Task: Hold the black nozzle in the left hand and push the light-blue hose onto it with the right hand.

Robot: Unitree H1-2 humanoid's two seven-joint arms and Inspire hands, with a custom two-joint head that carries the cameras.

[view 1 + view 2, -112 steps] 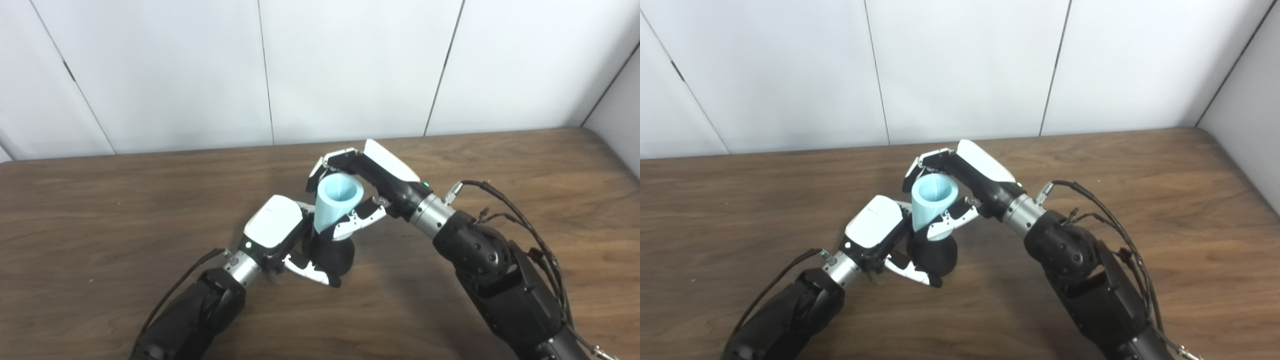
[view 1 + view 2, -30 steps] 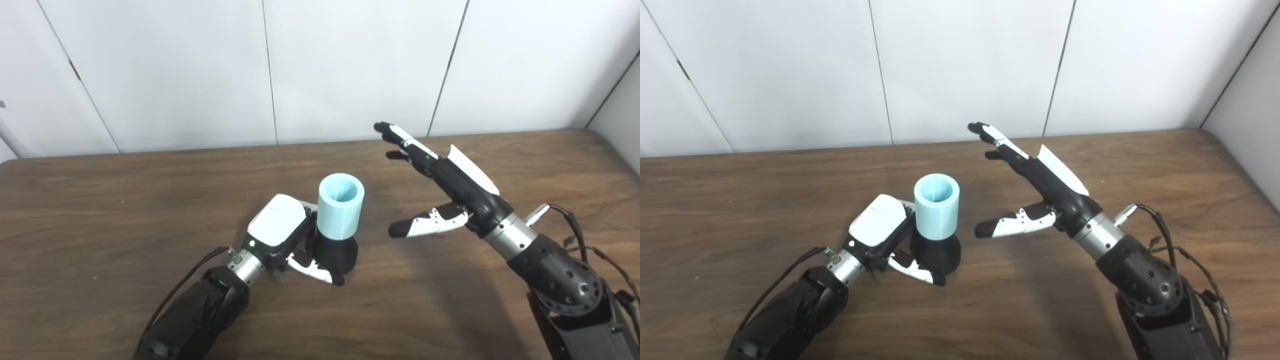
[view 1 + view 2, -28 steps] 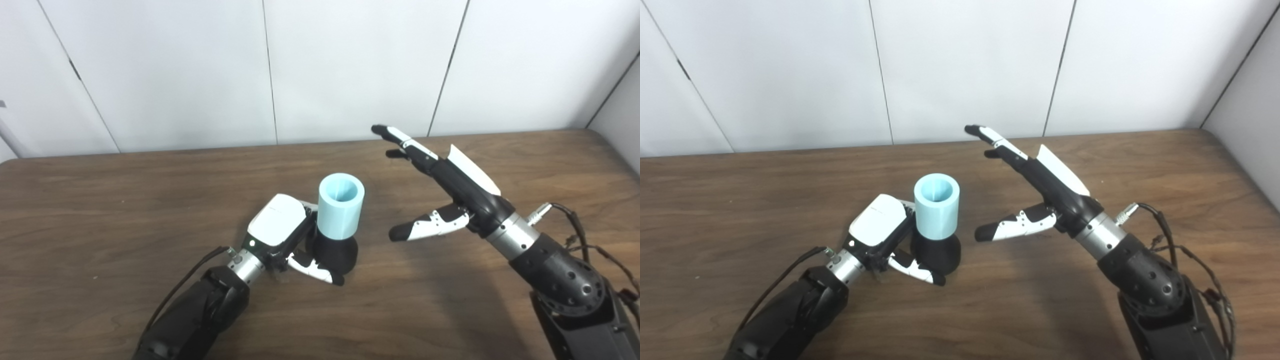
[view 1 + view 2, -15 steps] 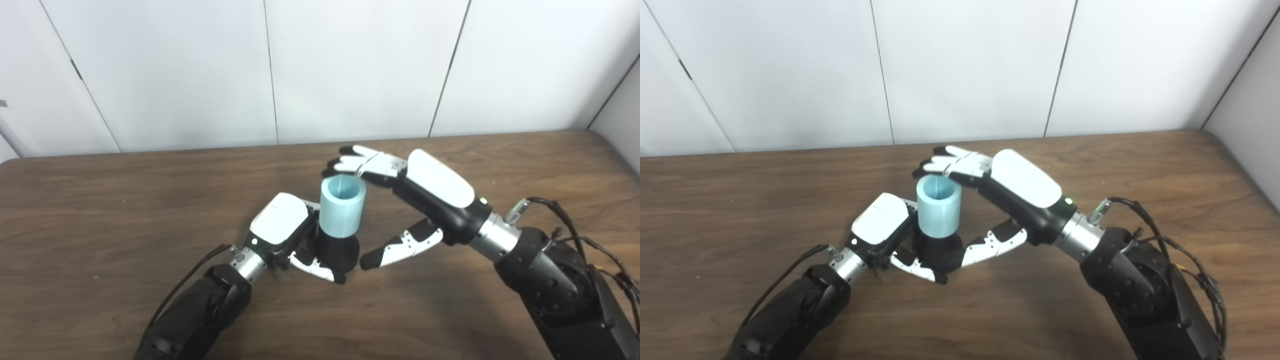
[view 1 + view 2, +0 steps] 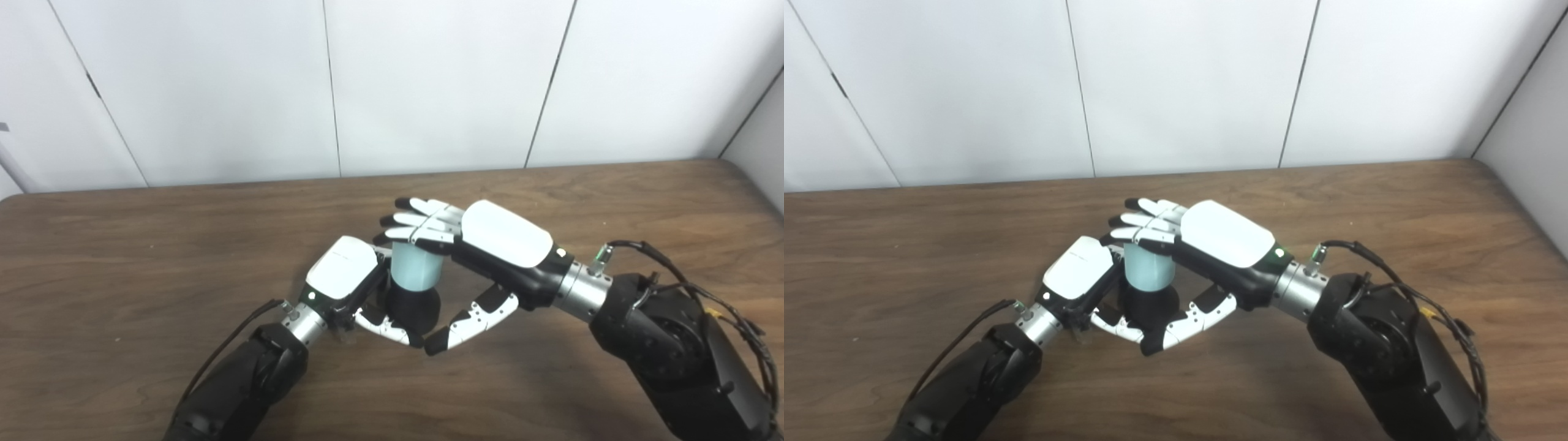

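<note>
The black nozzle (image 5: 411, 311) stands on the wooden table (image 5: 122, 245), and my left hand (image 5: 344, 277) is shut on its base from the left. The light-blue hose (image 5: 415, 273) sits upright on the nozzle. My right hand (image 5: 493, 237) lies palm down over the hose, its flat, spread fingers (image 5: 411, 221) covering the hose's open top. The thumb (image 5: 468, 321) hangs free, low in front of the nozzle. The hose's mouth is hidden, but the join between hose and nozzle is visible.
The table's back edge meets a white panelled wall (image 5: 429, 79). Cables (image 5: 692, 288) run along my right forearm. Both forearms reach in from the near edge.
My right hand, earlier raised open to the right of the hose, has turned palm down and swung left and down onto the hose's top. The left hand has kept its hold.
</note>
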